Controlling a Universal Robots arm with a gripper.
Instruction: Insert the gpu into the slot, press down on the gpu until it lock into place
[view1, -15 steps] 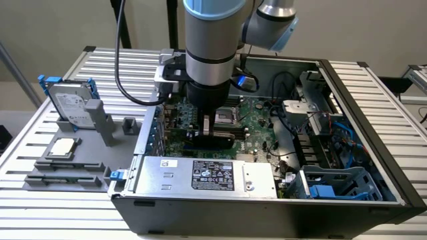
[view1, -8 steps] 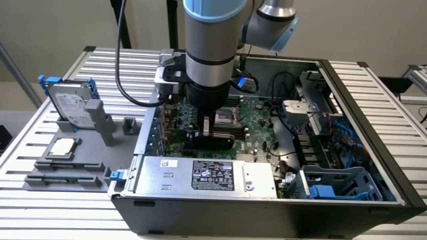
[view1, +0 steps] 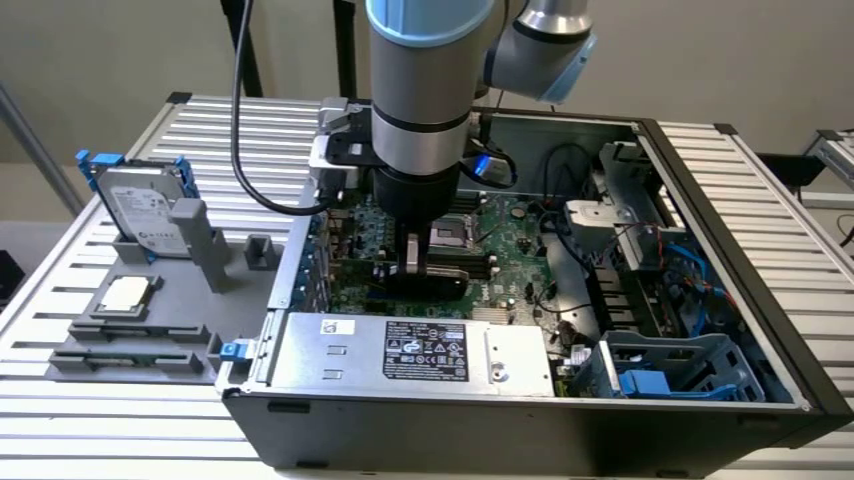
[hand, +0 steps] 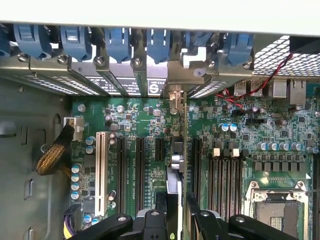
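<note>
An open black computer case (view1: 747, 300) is resting on a slatted metal table (view1: 94, 420), with a green motherboard (view1: 514, 245) lying exposed inside it. A silver power supply (view1: 414, 352) is seated along the case's near wall. Beyond the case, toward the table's edge at the exterior view's left, a hard drive (view1: 144, 212) is being held upright in a grey fixture (view1: 134, 345).

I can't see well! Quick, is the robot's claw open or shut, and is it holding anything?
Gripper: shut on the gpu, holding it edge-on over the motherboard.
</note>
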